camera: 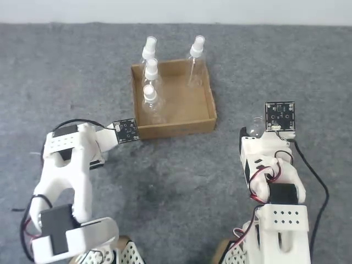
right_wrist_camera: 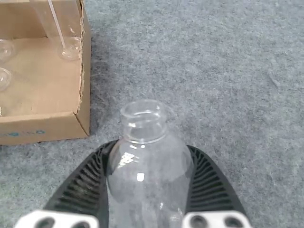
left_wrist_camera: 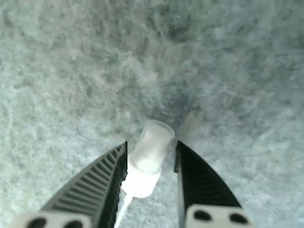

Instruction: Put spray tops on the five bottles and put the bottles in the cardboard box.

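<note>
– Judging from its clear, thin wall, how is the bottle (right_wrist_camera: 145, 161) expected to handle?
– It is taken for empty plastic: light, slick and easily dented. A hold around the body is advised, with the open neck left free. It is clamped that way in the right jaws, near the cardboard box (right_wrist_camera: 80, 71) on the grey surface (right_wrist_camera: 228, 71).
– And the spray top (left_wrist_camera: 149, 159)?
– A small frosted cap on a white collar is seen, with a thin tube below, loose between the left jaws on the surface. It is judged light, the tube bendable. Four capped bottles (camera: 149, 99) are stood in the box.
</note>
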Tool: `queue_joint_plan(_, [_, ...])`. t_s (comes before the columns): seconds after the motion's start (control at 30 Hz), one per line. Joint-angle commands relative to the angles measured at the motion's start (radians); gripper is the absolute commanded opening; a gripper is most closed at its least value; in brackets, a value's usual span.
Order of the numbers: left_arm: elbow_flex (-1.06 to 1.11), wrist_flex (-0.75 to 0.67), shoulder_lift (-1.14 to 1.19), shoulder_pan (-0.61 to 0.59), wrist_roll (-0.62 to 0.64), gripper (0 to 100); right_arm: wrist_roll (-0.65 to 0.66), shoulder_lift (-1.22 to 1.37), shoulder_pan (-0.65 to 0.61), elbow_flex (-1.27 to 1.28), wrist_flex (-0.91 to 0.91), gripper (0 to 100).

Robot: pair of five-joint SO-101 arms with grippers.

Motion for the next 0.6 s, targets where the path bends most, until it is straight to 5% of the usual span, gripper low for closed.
queue_joint_plan(0.0, [-0.015,-0.025,0.023,0.021,-0.011,16,0.021,-0.019,0.012,-0.017,-0.025,5.2])
queue_joint_plan(0.13, [-0.077,-0.028,0.147,0.037,-0.002,16,0.021,-0.019,0.012,-0.017,-0.025,5.2])
queue_joint_plan(0.57, [-0.309,0.334,0.144,0.015,0.040,3,0.021,-0.024,0.012,-0.017,-0.019,5.2])
